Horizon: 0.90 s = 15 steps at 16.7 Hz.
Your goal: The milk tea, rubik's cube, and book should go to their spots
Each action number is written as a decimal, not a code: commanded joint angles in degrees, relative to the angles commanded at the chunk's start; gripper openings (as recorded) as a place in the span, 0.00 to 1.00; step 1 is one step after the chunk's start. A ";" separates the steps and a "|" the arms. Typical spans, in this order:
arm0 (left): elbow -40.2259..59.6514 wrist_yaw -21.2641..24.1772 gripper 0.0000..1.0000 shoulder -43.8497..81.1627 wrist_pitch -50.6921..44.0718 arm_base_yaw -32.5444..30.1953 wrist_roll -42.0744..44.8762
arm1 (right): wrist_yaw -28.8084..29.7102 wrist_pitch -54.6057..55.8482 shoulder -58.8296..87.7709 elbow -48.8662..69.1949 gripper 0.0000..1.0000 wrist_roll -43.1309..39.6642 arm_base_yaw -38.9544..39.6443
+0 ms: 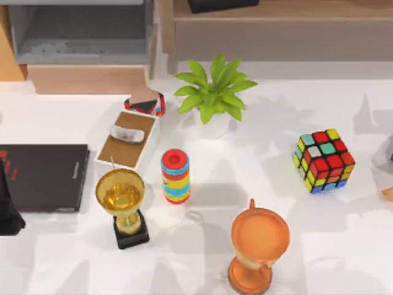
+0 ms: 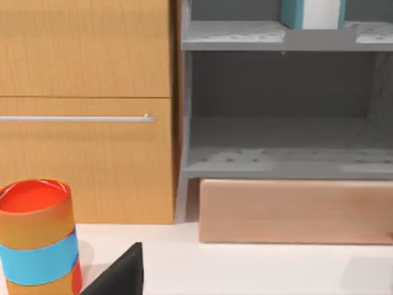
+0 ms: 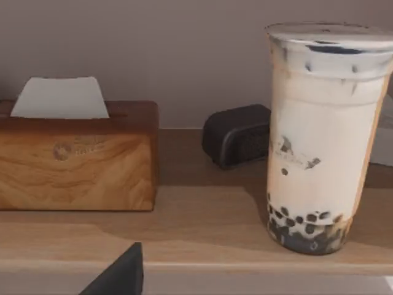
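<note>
The rubik's cube (image 1: 323,161) sits on the white table at the right, nothing touching it. The milk tea (image 3: 322,135), a clear cup with dark pearls at the bottom, stands upright on a wooden shelf (image 3: 184,236), close in front of my right wrist camera. The light-blue book (image 2: 310,12) with white page edges stands on the upper level of the grey shelf (image 2: 282,163). My left arm (image 1: 9,212) is at the table's left edge. A dark piece of the left gripper (image 2: 120,276) and of the right gripper (image 3: 120,276) pokes into each wrist view.
On the table stand a potted plant (image 1: 214,92), a gold trophy (image 1: 123,206), an orange cup (image 1: 258,249), a striped ring stack (image 1: 175,176), a wooden tray (image 1: 129,140) and a flat black book (image 1: 43,177). A tissue box (image 3: 77,153) and black speaker (image 3: 236,135) share the wooden shelf.
</note>
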 joint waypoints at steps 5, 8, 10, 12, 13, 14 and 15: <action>0.00 0.00 1.00 0.00 0.00 0.00 0.00 | -2.72 11.03 23.97 12.74 1.00 -0.06 -3.26; 0.00 0.00 1.00 0.00 0.00 0.00 0.00 | -3.88 16.09 34.09 18.54 1.00 0.24 -4.68; 0.00 0.00 1.00 0.00 0.00 0.00 0.00 | -4.39 18.32 38.19 21.09 1.00 0.41 -5.28; 0.00 0.00 1.00 0.00 0.00 0.00 0.00 | -4.62 19.32 39.91 22.23 1.00 0.50 -5.56; 0.00 0.00 1.00 0.00 0.00 0.00 0.00 | -4.62 19.32 39.91 22.23 1.00 0.50 -5.56; 0.00 0.00 1.00 0.00 0.00 0.00 0.00 | -4.62 19.32 39.91 22.23 1.00 0.50 -5.56; 0.00 0.00 1.00 0.00 0.00 0.00 0.00 | -4.62 19.32 39.91 22.23 1.00 0.50 -5.56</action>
